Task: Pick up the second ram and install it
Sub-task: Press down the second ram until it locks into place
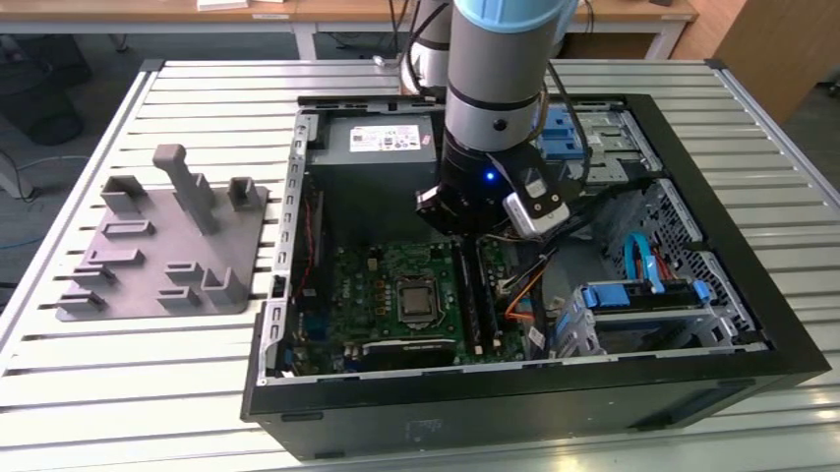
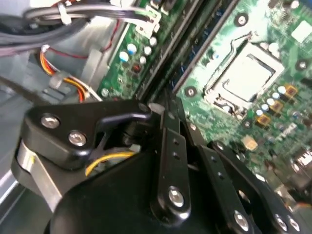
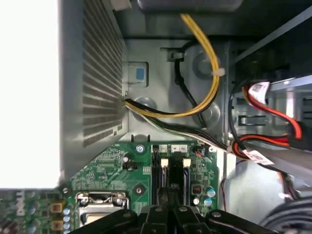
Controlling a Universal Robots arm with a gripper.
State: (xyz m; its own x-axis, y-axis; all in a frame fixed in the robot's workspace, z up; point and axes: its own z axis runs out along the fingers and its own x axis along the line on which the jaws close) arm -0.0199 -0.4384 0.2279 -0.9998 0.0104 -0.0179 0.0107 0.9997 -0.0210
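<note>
Hovering low inside open computer case, over green motherboard, arm pointing straight down.

Pincer: linkage bars drawn close together in both wrist views; fingers converging, tips down at long black memory slots. Whether anything is pinched between the jaws cannot be told.

Second ram: not made out with certainty; only a dark sliver directly under the tips, in line with the slots, could be it edge-on.

Processor socket: just beside pincer, across the slots. Yellow and black cables: beyond the slot ends, clear of the tips. Grey holder plate: well apart, outside the case.

Risks, as judged: stick tilted or off the slot line, causing a jam, bent contacts or one end left unseated; pressing down misaligned, flexing the board; linkage brushing nearby cables.
</note>
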